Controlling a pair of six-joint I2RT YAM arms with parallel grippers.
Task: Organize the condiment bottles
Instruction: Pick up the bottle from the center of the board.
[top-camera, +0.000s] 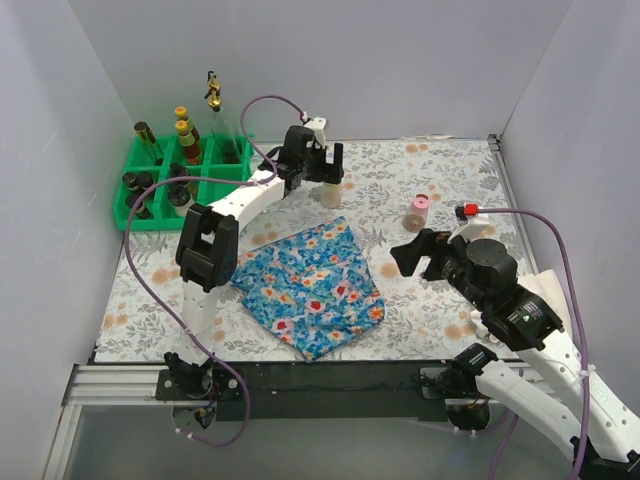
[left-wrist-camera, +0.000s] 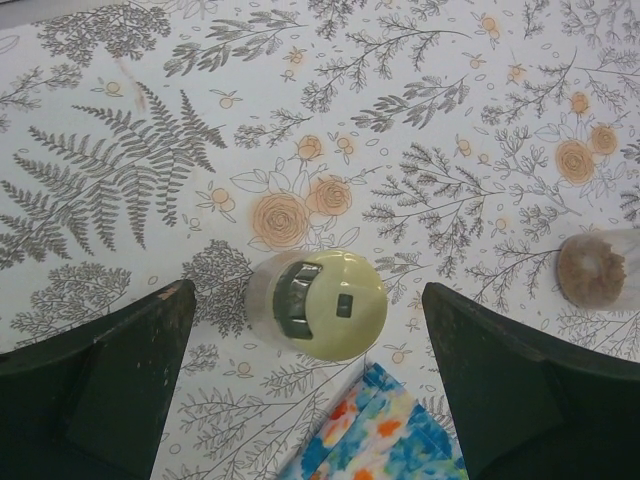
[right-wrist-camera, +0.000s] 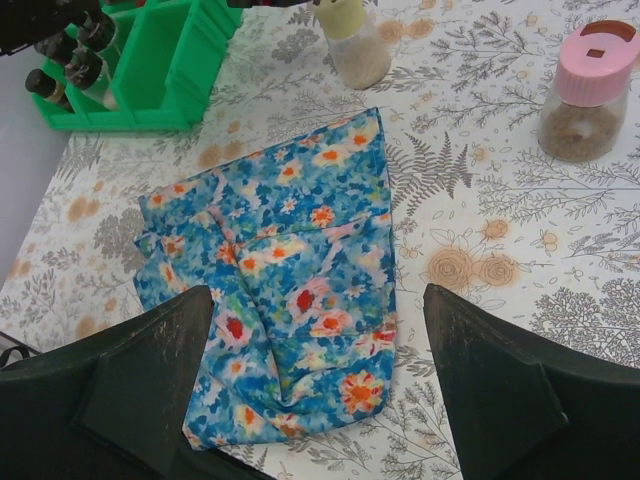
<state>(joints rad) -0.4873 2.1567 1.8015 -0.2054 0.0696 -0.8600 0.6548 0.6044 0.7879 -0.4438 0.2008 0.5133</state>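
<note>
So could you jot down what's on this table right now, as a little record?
in tray: several bottles standing in the green compartment tray
outside tray: cream-lidded shaker, pink-lidded shaker
left tool: open, over the cream-lidded shaker, a finger on each side, not touching it
right tool: open, empty, facing the blue floral cloth
cloth: crumpled, lying flat

Top external: high, near edge, looking down.
Left wrist: straight down, close on cream-lidded clear shaker (left-wrist-camera: 318, 305).
Right wrist: slanting forward, farther off.
Shared: that shaker, all 3.
</note>
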